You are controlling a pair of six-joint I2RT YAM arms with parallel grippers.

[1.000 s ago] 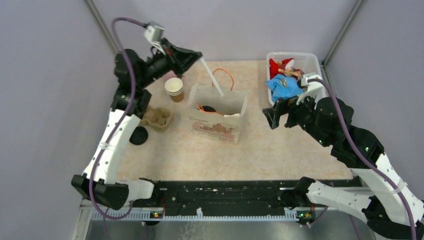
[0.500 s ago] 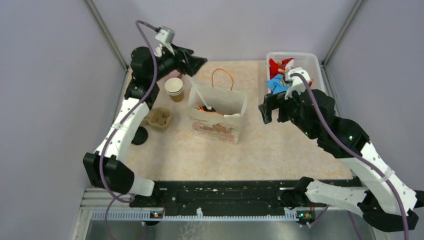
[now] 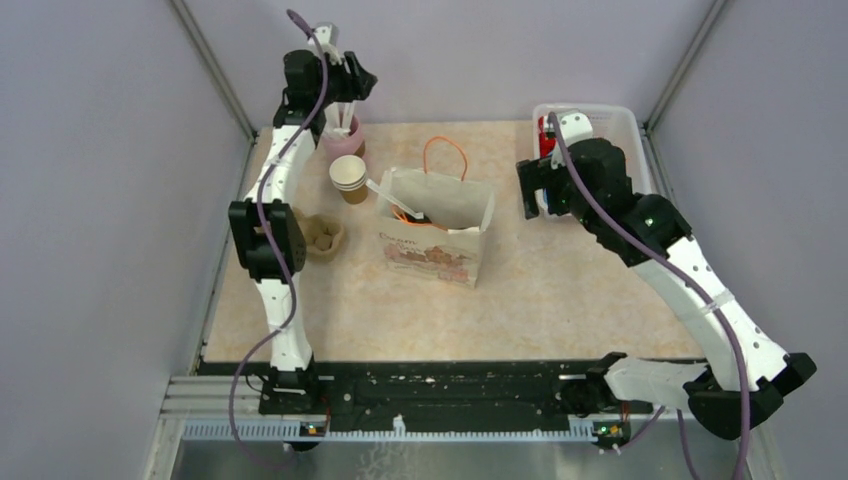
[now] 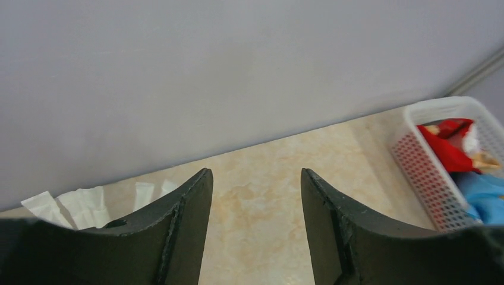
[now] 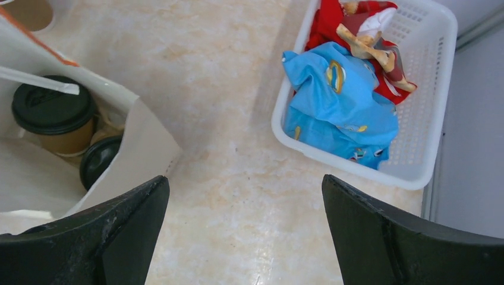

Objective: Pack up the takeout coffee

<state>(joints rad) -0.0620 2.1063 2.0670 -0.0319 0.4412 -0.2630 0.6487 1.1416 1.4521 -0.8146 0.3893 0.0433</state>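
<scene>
Since a second ago the left arm has swung off the bag to the far corner and let go of its straw, while the right arm has drawn back toward the basket. The left gripper (image 4: 256,172) now stands released, nothing between its jaws but bare table; just under and behind its left finger sit the white straws (image 4: 77,202) in the pink cup (image 3: 345,137); the stack of lidless cups (image 3: 348,176) is a little nearer than that, and the dropped straw (image 3: 383,189) leans out over the bag's edge on this gripper's side. The paper bag (image 3: 436,242) stands upright and open, well apart from the left jaws and near the right ones. Inside it is the takeout coffee: one lidded cup (image 5: 52,111) upright with its long axis vertical, a second black lid (image 5: 98,160) touching or just beside it lower down; both lie ahead and to the left of the right gripper (image 5: 244,178), past the bag's wall. That gripper is also spread wide and empty; the white basket (image 5: 416,127) of cloth lies ahead to its right. By my reading both coffees are already packed; the right arm is the nearer to them; the left looks placed to fetch another straw, and that move turns on the straws lying off to the left of its jaws.
</scene>
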